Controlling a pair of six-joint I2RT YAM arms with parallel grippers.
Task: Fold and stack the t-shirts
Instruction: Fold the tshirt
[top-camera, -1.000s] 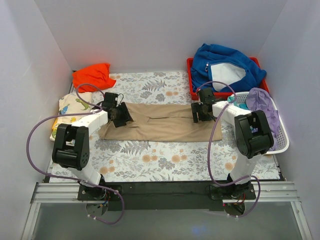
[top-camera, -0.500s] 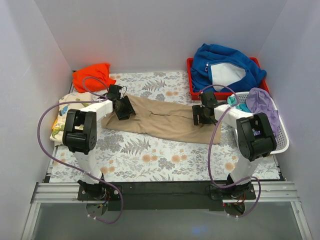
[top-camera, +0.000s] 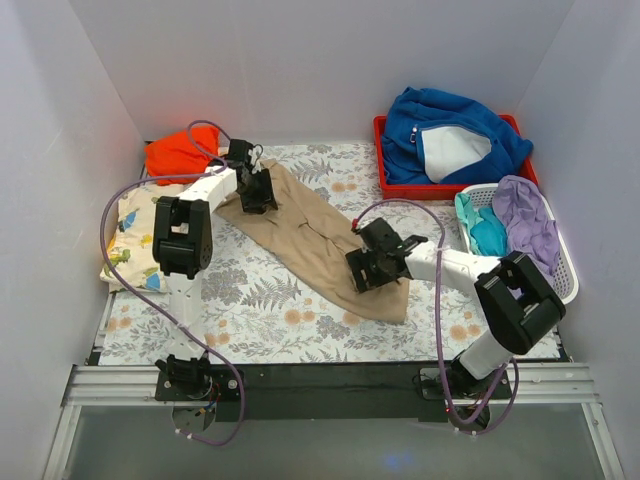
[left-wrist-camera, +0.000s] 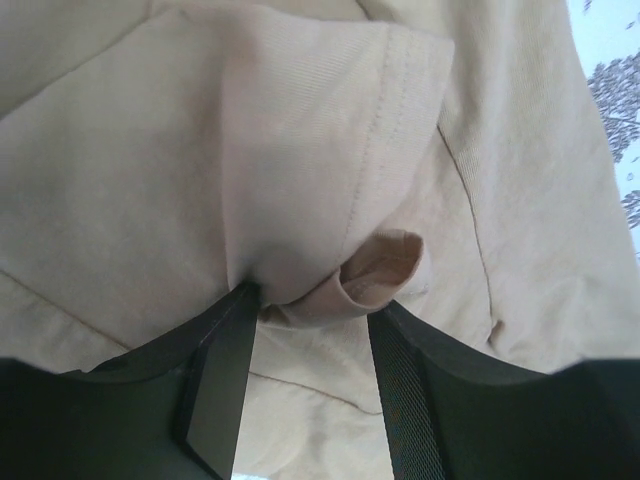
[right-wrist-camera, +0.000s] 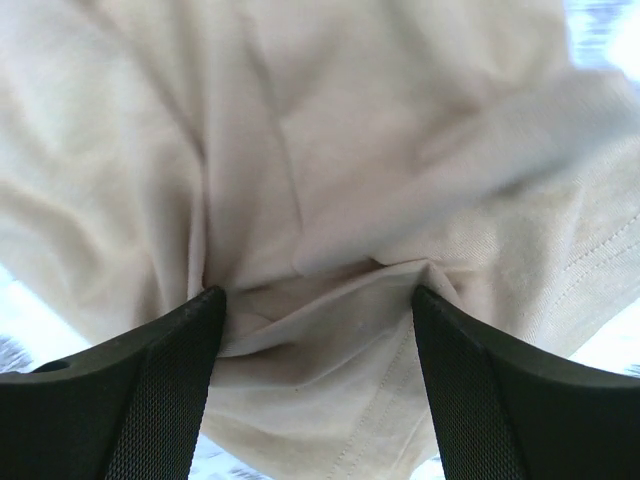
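Observation:
The tan t-shirt (top-camera: 310, 240) lies as a long folded strip, slanting from the far left toward the near right of the mat. My left gripper (top-camera: 258, 190) is at its far-left end and is part open around a bunched fold of the tan cloth (left-wrist-camera: 250, 150), pinched between the jaws (left-wrist-camera: 315, 305). My right gripper (top-camera: 368, 268) is over the near-right part. Its jaws (right-wrist-camera: 318, 300) stand wide, and gathered tan cloth (right-wrist-camera: 330, 120) is clamped between them. The orange t-shirt (top-camera: 180, 150) is crumpled at the far-left corner. The dinosaur-print t-shirt (top-camera: 130, 225) lies at the left edge.
A bulky blue fleece (top-camera: 450, 135) fills the red bin (top-camera: 382, 180) at the far right. Beside it stands a white basket (top-camera: 565, 285) holding purple (top-camera: 525, 215) and teal cloth. White walls close in the floral mat (top-camera: 300, 320) on three sides.
The tan shirt has swung from lying straight across to a diagonal. My left gripper carried its end back toward the orange shirt. My right gripper pulled the other end nearer and leftward.

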